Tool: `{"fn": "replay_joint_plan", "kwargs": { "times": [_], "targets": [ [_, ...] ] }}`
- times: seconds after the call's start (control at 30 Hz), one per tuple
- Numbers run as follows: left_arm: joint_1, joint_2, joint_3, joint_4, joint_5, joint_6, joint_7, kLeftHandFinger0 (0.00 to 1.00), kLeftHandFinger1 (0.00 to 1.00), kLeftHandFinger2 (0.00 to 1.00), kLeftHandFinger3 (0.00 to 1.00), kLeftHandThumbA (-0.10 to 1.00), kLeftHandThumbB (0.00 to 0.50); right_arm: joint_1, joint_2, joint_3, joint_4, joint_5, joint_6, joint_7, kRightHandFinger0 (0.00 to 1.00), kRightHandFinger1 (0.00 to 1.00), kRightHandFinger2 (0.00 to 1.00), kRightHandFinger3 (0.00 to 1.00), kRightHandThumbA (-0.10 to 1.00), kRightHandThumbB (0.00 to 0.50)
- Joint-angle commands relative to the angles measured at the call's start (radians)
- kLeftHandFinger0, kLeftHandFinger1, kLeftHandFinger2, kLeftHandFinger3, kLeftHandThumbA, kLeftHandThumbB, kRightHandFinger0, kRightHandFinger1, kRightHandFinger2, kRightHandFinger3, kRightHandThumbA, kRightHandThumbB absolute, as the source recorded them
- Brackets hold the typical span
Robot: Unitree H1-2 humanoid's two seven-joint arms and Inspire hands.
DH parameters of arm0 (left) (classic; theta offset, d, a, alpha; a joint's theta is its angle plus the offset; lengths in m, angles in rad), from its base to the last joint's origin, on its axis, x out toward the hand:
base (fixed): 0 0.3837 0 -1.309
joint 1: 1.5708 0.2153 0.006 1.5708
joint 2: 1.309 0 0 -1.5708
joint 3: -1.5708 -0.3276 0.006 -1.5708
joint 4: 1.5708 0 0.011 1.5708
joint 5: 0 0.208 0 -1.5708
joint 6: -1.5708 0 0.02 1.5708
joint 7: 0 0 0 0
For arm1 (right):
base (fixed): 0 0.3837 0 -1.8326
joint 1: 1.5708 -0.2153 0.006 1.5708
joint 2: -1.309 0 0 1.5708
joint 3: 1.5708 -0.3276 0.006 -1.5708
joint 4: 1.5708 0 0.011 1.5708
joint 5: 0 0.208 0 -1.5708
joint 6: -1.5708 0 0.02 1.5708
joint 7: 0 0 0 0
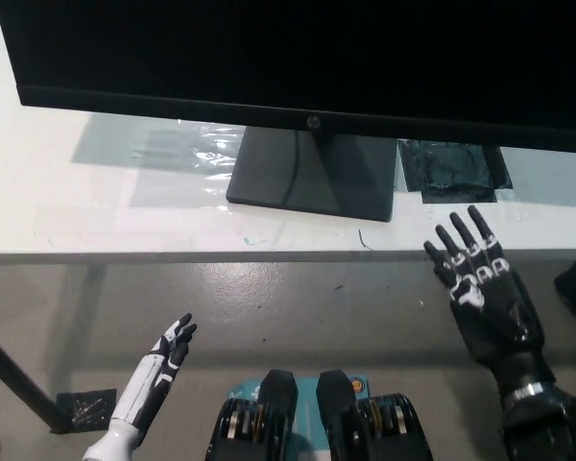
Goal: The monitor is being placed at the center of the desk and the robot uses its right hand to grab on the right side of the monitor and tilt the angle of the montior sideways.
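A black monitor [298, 58] fills the top of the head view, its screen dark, standing on a dark rectangular base [312, 175] on the white desk [96, 226]. My black right hand [480, 288] is open with fingers spread, raised at the desk's front edge, below and in front of the monitor's right part, touching nothing. The monitor's right edge runs out of the picture. My white left hand [163, 370] rests low at the lower left, below the desk, open and holding nothing.
A clear plastic sheet [173, 154] lies on the desk left of the base. A dark patch [453, 171] lies right of the base. Grey floor [269, 298] shows under the desk, with a black desk leg [19, 384] at the lower left.
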Motion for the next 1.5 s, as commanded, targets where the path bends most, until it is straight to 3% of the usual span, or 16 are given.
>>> {"fn": "replay_joint_plan", "kwargs": {
  "times": [0.0,0.4,0.8,1.07,1.47],
  "targets": [
    [-0.02,0.006,-0.012,-0.019,0.006,-0.076,0.014,1.0,1.0,1.0,1.0,1.0,0.336,-0.164,0.06,-0.121,0.046,0.392,0.225,-0.003,1.0,1.0,1.0,1.0,1.0,0.357],
    [-0.021,0.014,-0.021,-0.021,0.0,-0.076,0.006,1.0,1.0,1.0,1.0,1.0,0.323,-0.24,0.088,-0.215,0.169,0.362,0.28,0.019,1.0,1.0,1.0,1.0,1.0,0.338],
    [-0.022,0.017,-0.024,-0.021,-0.003,-0.076,0.005,1.0,1.0,1.0,1.0,1.0,0.342,-0.286,0.109,-0.268,0.286,0.317,0.294,0.043,1.0,1.0,1.0,1.0,1.0,0.333],
    [-0.02,0.018,-0.029,-0.021,-0.002,-0.076,0.008,1.0,1.0,1.0,1.0,1.0,0.316,-0.328,0.095,-0.299,0.404,0.285,0.273,0.064,1.0,1.0,1.0,1.0,1.0,0.334],
    [-0.017,0.018,-0.028,-0.026,-0.014,-0.076,0.0,1.0,1.0,1.0,1.0,1.0,0.327,-0.461,0.033,-0.385,0.54,0.27,0.233,0.063,1.0,1.0,1.0,1.0,1.0,0.342]
  ]
}}
